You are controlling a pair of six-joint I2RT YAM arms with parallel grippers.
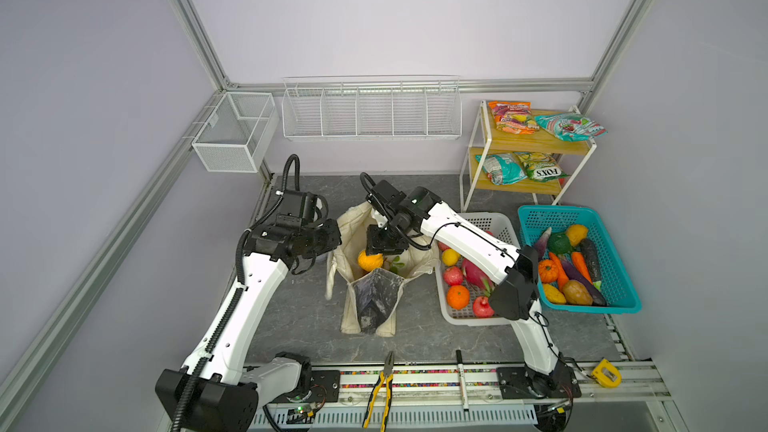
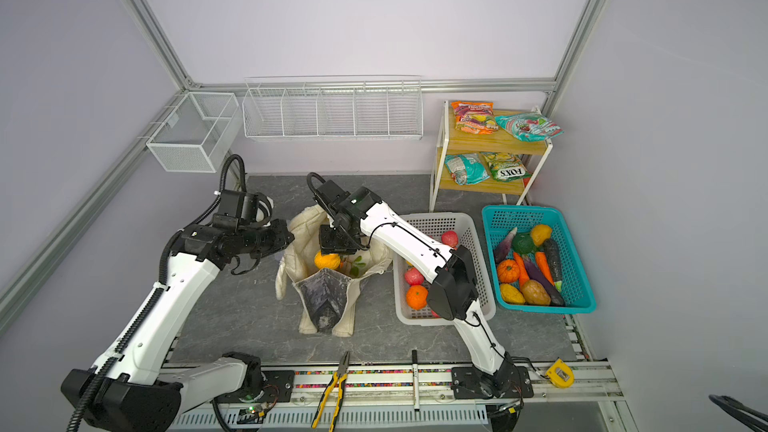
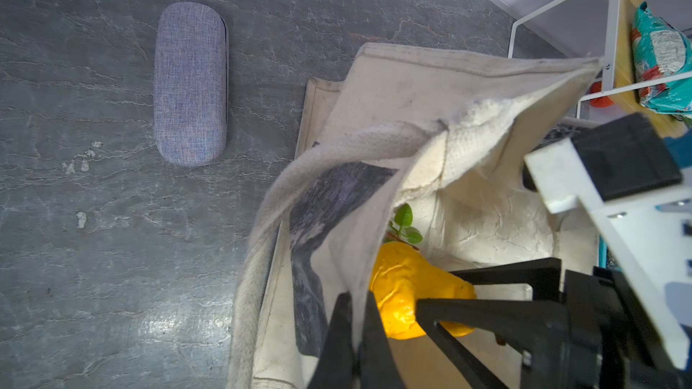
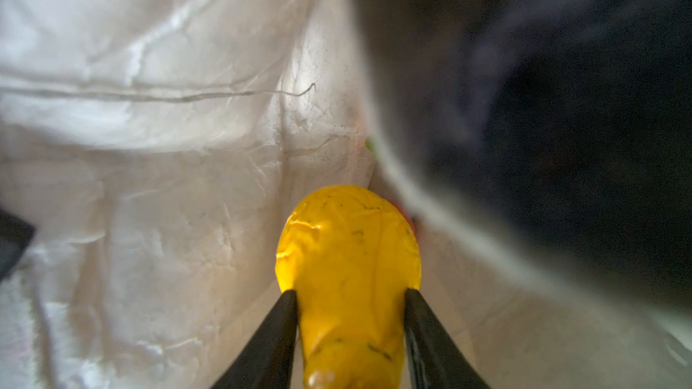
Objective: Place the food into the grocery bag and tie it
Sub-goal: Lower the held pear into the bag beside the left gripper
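Both grippers are clamped: the left gripper (image 3: 354, 306) on the rim of the bag (image 3: 412, 84), the right gripper (image 4: 350, 293) on a yellow fruit (image 4: 348, 241) inside its mouth. Should the cloth slip, the mouth could sag shut.

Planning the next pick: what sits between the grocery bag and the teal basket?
The white perforated basket, holding red, orange and yellow fruit, sits between the grocery bag and the teal basket, as both top views show.
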